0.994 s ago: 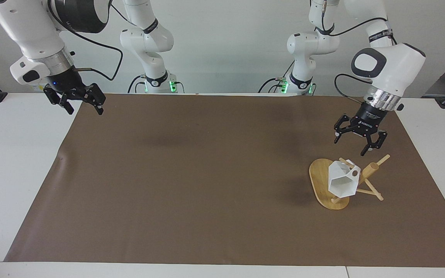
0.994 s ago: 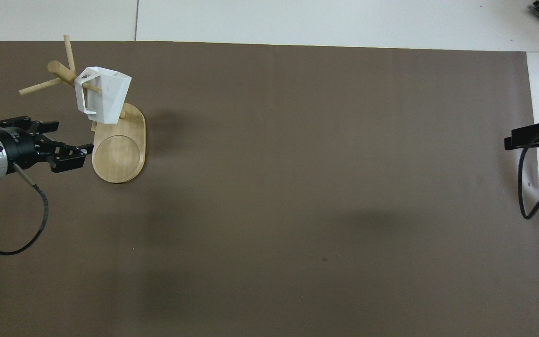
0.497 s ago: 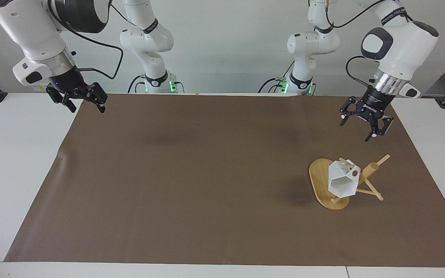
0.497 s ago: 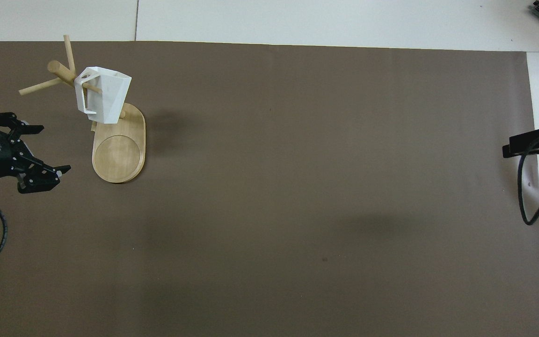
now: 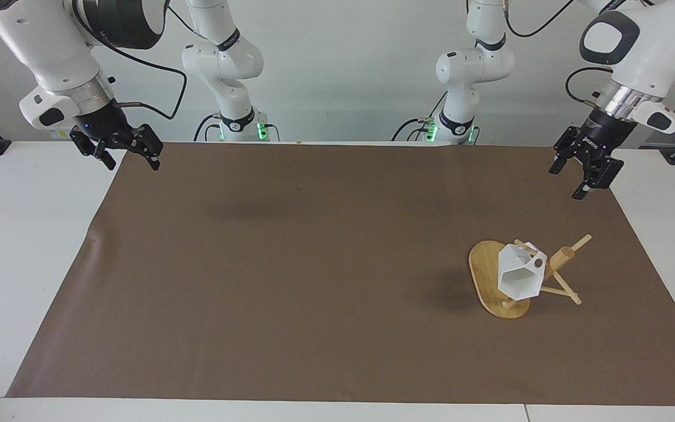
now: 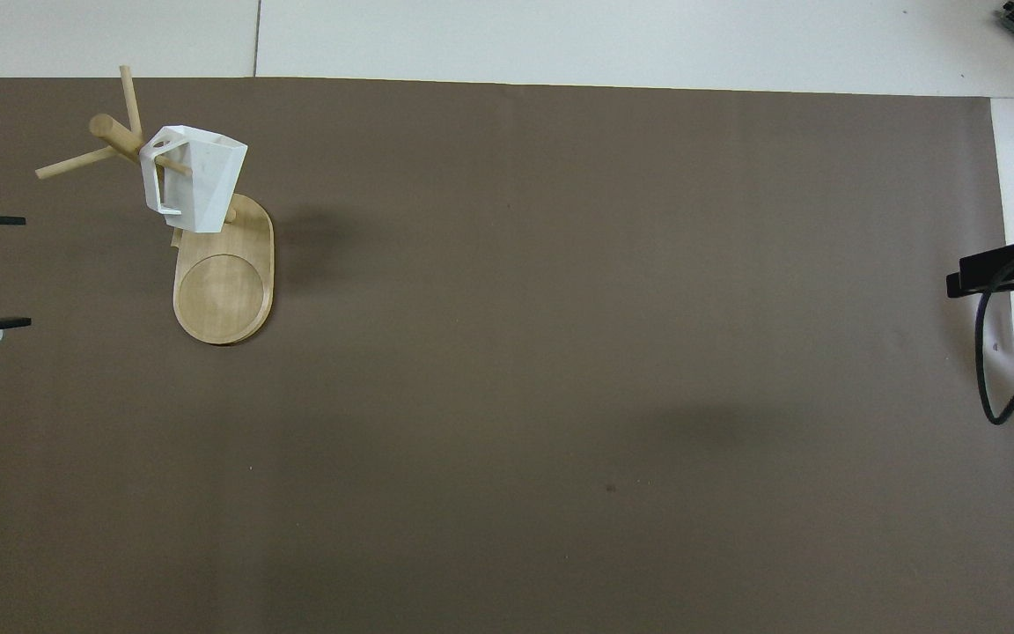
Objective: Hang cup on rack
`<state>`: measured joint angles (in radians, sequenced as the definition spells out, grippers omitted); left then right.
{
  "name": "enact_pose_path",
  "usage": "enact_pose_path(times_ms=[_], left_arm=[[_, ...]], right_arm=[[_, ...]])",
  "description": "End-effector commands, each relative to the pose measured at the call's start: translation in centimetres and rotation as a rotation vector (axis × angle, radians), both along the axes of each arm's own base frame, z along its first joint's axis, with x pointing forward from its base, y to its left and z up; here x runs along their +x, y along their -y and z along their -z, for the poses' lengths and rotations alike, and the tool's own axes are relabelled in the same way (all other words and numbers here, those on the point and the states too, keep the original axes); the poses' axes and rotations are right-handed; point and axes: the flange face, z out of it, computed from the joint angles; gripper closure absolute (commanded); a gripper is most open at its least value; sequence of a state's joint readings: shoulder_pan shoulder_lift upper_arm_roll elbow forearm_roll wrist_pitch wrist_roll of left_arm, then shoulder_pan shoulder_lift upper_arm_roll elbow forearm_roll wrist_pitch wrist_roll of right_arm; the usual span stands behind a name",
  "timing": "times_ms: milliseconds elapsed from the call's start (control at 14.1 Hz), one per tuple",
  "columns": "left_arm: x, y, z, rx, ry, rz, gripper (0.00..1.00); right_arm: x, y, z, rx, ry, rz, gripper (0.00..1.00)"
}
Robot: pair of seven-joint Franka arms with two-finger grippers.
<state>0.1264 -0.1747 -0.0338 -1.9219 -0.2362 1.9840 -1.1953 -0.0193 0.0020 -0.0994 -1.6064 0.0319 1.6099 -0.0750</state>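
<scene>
The white faceted cup [image 5: 516, 278] hangs by its handle on a peg of the bamboo rack [image 5: 484, 275], mouth tilted sideways over the oval base. The overhead view also shows the cup [image 6: 194, 180] on its peg above the rack base [image 6: 224, 291]. My left gripper [image 5: 569, 183] is open and empty, raised over the mat's edge at the left arm's end of the table, well apart from the rack; it shows at the overhead view's edge [image 6: 23, 271]. My right gripper [image 5: 131, 164] is open and empty, waiting over the mat's corner at the right arm's end, and barely shows in the overhead view [image 6: 991, 273].
A brown mat [image 5: 314, 264] covers most of the white table [image 5: 27, 234]. The rack's peg sticks [image 5: 578, 241] jut out toward the left arm's end. A black cable [image 6: 1000, 370] hangs by the right gripper.
My left gripper has risen and drawn away from the rack toward the left arm's end of the table, staying open. The cup stays on its peg. The right gripper has hardly moved.
</scene>
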Motion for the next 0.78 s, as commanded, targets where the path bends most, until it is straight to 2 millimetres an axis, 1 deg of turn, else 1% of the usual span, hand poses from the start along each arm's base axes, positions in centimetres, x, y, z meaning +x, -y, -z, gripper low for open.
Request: enact_pose_path(times_ms=[0,142,213,355,497,568,710], left_arm=[[0.8,-0.4,-1.8,0.139,-0.028,0.210,0.00],[1.0,-0.5,-2.8,0.165,-0.022,0.314,0.00],[1.0,-0.5,-2.9,0.179,-0.018,0.379,0.00],[0.8,-0.8,-3.2,0.222,0.013,0.563,0.00],[0.6,-1.4,-4.1,0.256,0.024,0.734,0.00],[0.4,-1.4,-4.6,0.289,0.008,0.798,0.00],[0.2,-1.5,-4.6,0.344,-0.044,0.907,0.00]], right_arm=[[-0.7,0.1,-0.3,-0.013,-0.008,0.011,0.00],[-0.7,0.1,-0.3,-0.013,-0.008,0.009,0.00],[-0.7,0.1,-0.3,-0.013,-0.008,0.009,0.00],[-0.7,0.1,-0.3,-0.013,-0.008,0.009,0.00],[-0.7,0.1,-0.3,-0.013,-0.008,0.011,0.00],[-0.7,0.1,-0.3,-0.013,-0.008,0.011,0.00],[-0.6,0.1,-0.4,-0.013,-0.003,0.008,0.00]])
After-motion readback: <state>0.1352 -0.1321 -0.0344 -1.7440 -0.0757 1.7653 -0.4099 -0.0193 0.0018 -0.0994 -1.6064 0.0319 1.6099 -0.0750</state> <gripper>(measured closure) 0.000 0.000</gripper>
